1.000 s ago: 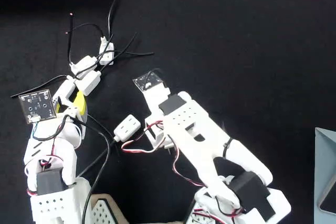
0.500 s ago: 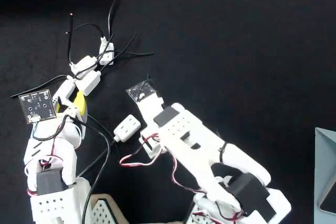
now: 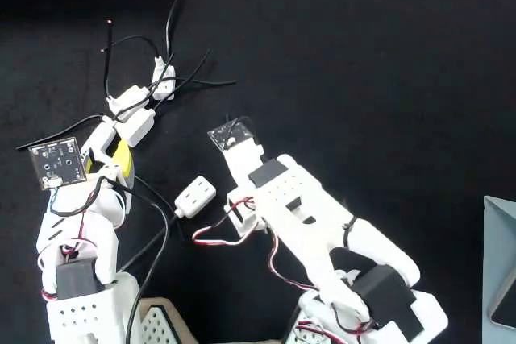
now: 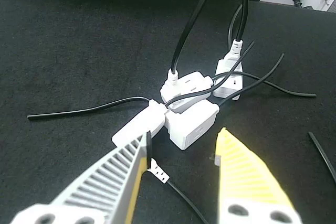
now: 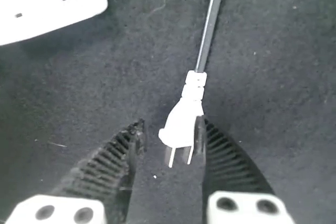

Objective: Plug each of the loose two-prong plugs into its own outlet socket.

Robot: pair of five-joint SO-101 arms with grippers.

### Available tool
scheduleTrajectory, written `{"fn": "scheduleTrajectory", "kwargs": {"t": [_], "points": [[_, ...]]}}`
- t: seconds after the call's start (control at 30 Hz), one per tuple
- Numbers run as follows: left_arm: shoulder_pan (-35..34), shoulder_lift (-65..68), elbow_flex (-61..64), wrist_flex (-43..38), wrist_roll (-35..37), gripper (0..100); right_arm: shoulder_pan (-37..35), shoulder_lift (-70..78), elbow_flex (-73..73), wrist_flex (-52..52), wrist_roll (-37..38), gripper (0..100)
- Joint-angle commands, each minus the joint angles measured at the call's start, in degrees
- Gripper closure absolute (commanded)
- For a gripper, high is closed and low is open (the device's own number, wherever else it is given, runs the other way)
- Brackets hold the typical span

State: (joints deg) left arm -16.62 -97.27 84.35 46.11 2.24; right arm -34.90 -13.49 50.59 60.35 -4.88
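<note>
Five white cord blocks lie on the table point(image 3: 363, 78): a cluster point(image 4: 190, 123) of four just ahead of the left pincer point(image 4: 184, 135), which is partly open, and one socket point(image 3: 195, 196) apart by the right arm. The right wrist view adds one two-prong plug point(image 5: 182, 124) between the parted fingers of the right pincer point(image 5: 169, 127), touching one finger.

**Table layout: sockets, plug and both grippers**
A cluster of white plastic outlet sockets point(image 4: 185, 83) with black cords lies at the left rear of the black cloth table point(image 3: 387, 78), just ahead of the left gripper point(image 4: 184, 137), whose fingers stand apart. A single white rectangular outlet socket point(image 3: 195, 196) lies between the two arms. A white two-prong plug point(image 5: 182, 121) lies on the table between the spread fingers of the right gripper point(image 5: 169, 127), touching one finger, near the single socket.
</note>
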Motion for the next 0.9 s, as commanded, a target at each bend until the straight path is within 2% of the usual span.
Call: {"fn": "scheduleTrajectory", "kwargs": {"t": [0.0, 0.2, 0.4, 0.57, 0.77, 0.87], "points": [[-0.5, -0.6, -0.5, 0.1, 0.4, 79, 0.6, 3.6, 0.4, -1.6, 0.4, 85.0], [-0.5, -0.6, -0.5, 0.1, 0.4, 79, 0.6, 8.6, 0.2, -5.0, 0.4, 85.8], [-0.5, -0.6, -0.5, 0.1, 0.4, 79, 2.1, 8.7, -1.2, -4.7, 0.4, 96.5], [-0.5, -0.6, -0.5, 0.1, 0.4, 79, 5.5, 8.0, -4.4, -2.1, 0.4, 98.6], [-0.4, -0.6, -1.0, -0.1, 0.5, 79, 5.6, -5.0, -5.7, 6.9, 0.4, 98.6], [2.8, -0.6, -1.1, -0.3, 0.4, 79, 5.6, -16.1, -5.7, 10.7, 2.1, 98.6]]}}
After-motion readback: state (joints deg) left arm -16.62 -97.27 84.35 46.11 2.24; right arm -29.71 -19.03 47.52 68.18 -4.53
